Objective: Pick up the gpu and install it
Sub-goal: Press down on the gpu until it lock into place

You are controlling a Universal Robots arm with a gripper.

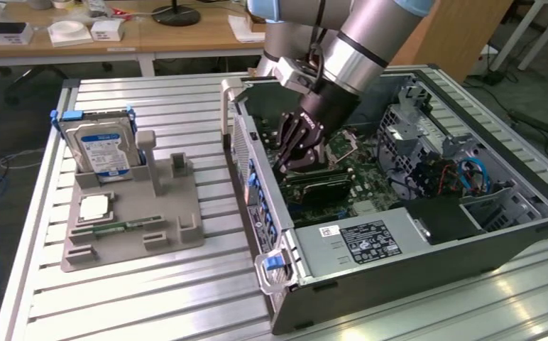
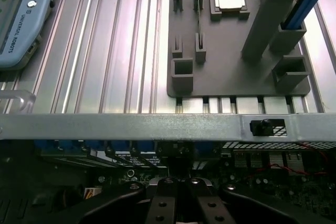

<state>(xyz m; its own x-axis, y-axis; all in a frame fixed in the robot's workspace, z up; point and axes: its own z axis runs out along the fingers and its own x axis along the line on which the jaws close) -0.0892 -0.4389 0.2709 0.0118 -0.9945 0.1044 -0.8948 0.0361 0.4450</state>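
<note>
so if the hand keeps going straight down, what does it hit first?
Likely the gpu lying on the motherboard just under the hand; contact may already exist, depth is unclear.

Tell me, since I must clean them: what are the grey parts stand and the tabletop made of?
The stand looks like matte grey plastic, possibly printed: dull, blocky, no glare. The tabletop looks like bare brushed metal, probably aluminium: ribbed slats with bright reflections.

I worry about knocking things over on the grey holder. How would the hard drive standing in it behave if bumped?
The hard drive stands upright on its edge in the grey holder, so it looks apt to tip. Its metal body suggests it is stiff and fairly heavy for its size. The blue frame around it may steady it.
</note>
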